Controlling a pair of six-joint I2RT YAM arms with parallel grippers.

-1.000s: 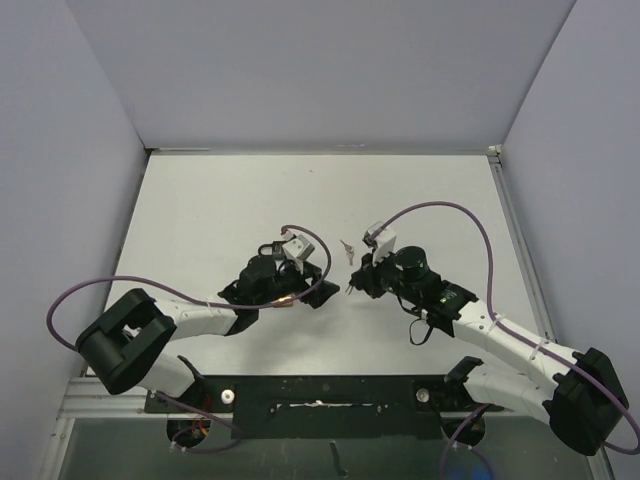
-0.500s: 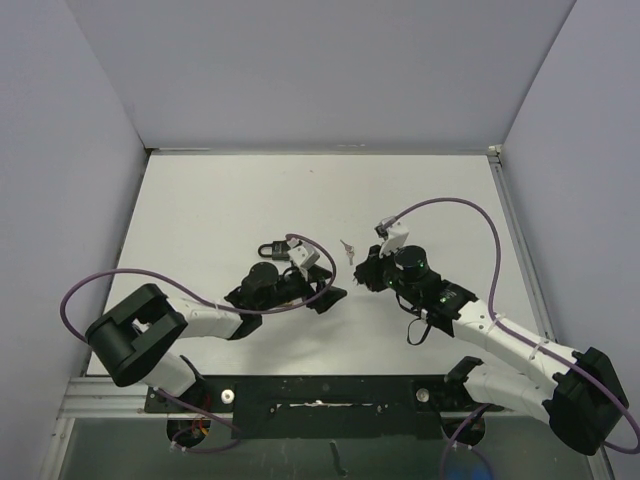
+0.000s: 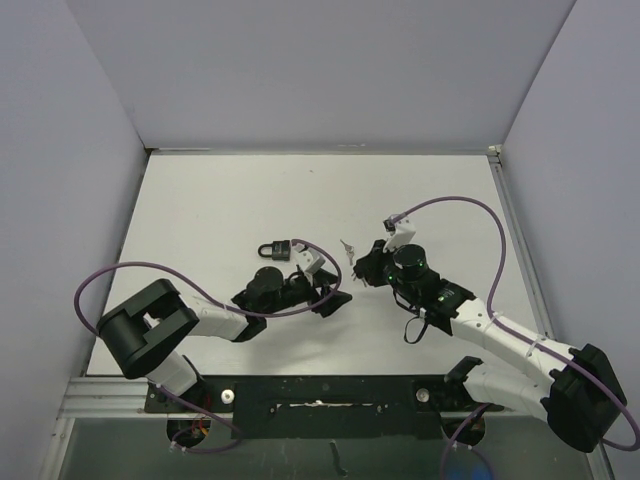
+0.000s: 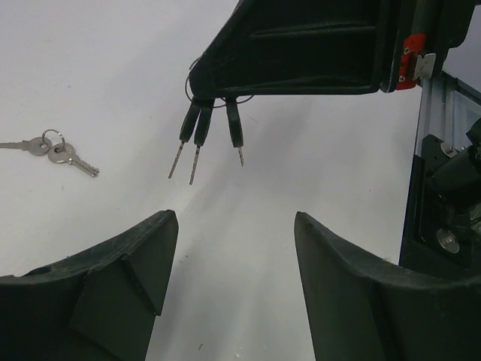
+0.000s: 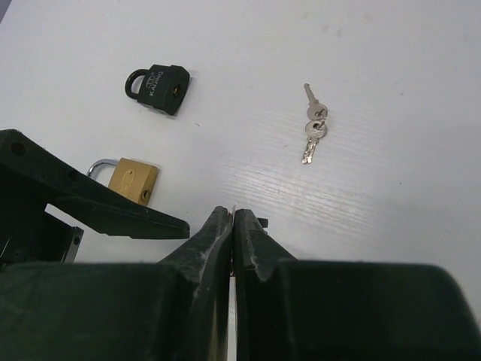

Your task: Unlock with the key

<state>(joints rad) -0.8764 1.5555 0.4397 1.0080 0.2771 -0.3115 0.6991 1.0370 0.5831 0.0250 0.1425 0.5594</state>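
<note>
I'm watching the black padlock [image 3: 277,249] lying flat on the counter [image 3: 220,200], uncovered now. A second ago my left arm was sitting over it, and it is now drawing back toward its base and to the right of the lock. The left gripper [image 4: 234,222] is holding its jaws apart with nothing between them, and they are narrowing from where they stood. A brass padlock [image 5: 133,181] is lying just on the base side of the black padlock, beside one left finger. To the right of the black padlock a pair of silver keys [image 5: 312,129] is lying loose. Further right, the right gripper [image 5: 231,212] has barely shifted. Its jaws are pressing together on a bunch of black-headed keys [image 4: 201,128], which is dangling clear of the counter. I'm judging that neither lock is being steadied yet, so inserting a key is still ahead.
</note>
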